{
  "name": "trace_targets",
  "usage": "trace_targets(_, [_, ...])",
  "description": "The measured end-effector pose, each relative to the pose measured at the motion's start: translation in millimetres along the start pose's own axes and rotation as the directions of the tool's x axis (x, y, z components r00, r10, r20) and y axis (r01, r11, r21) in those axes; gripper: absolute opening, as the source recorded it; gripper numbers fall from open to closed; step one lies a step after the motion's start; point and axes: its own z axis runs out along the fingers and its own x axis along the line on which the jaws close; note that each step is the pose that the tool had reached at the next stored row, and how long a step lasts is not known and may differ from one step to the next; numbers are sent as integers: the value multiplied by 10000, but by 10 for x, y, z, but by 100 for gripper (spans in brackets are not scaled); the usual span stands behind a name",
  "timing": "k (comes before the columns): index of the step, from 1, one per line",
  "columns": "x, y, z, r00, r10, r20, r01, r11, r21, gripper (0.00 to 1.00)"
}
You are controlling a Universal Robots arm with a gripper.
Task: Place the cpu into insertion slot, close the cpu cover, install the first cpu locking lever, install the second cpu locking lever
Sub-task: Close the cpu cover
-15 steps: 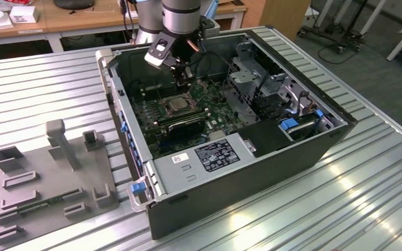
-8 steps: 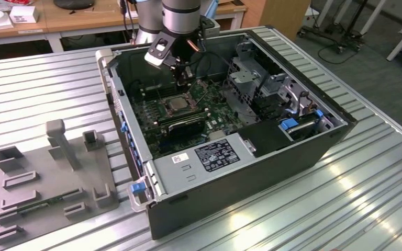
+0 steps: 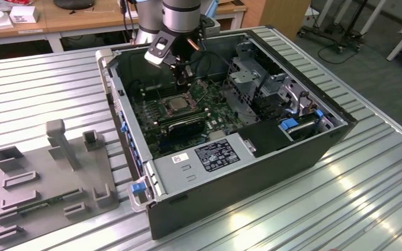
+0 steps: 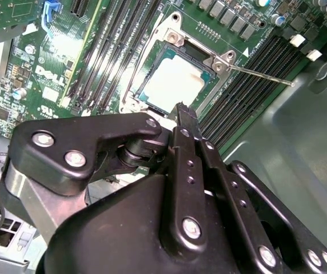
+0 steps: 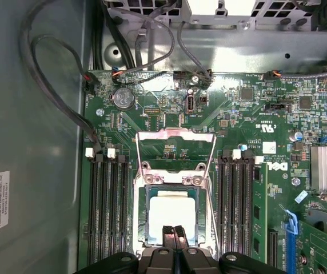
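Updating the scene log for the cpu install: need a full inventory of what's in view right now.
computer case: one, black, side open, on the table
table: one, silver slatted metal
fixture block: one, grey, on the table, to the exterior view's left of the case
motherboard: one, green, inside the case
cpu: one, silvery, seated in the insertion slot
insertion slot: one, dark with a metal rim, mid-board
cpu cover: one, silver frame, swung open beside the slot
memory slots: two banks, black, either side of the slot
locking levers: two seen, thin silver rods, one out over the memory slots, the other along the side of the slot
arm: one, grey, over the case
gripper: one, black, shut, in the air above the slot, touching nothing
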Motion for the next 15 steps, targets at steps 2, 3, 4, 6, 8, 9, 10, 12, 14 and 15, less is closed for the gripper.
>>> trace_targets(2, [0, 0, 0, 10000, 1, -2, -1, 10000, -2, 11])
trace_targets(3, [0, 0, -3, 10000, 0, 0, 0, 10000, -1, 11])
trace_targets(4, [0, 0, -4, 10000, 0, 0, 0, 10000, 0, 11])
trace_targets(6, [0, 0, -5, 10000, 0, 0, 0, 10000, 0, 11])
trace_targets(8, [0, 0, -9, 10000, 1, 3, -1, 10000, 1, 11])
trace_targets(9, [0, 0, -11, 10000, 1, 2, -1, 10000, 1, 11])
trace_targets(10, [0, 1, -13, 10000, 0, 1, 0, 10000, 0, 11])
trace_targets(12, [0, 1, -18, 10000, 0, 1, 0, 10000, 1, 11])
trace_targets(14, [1, 1, -26, 10000, 1, 1, -1, 10000, 0, 11])
trace_targets(15, [1, 1, -31, 10000, 0, 0, 0, 10000, 0, 11])
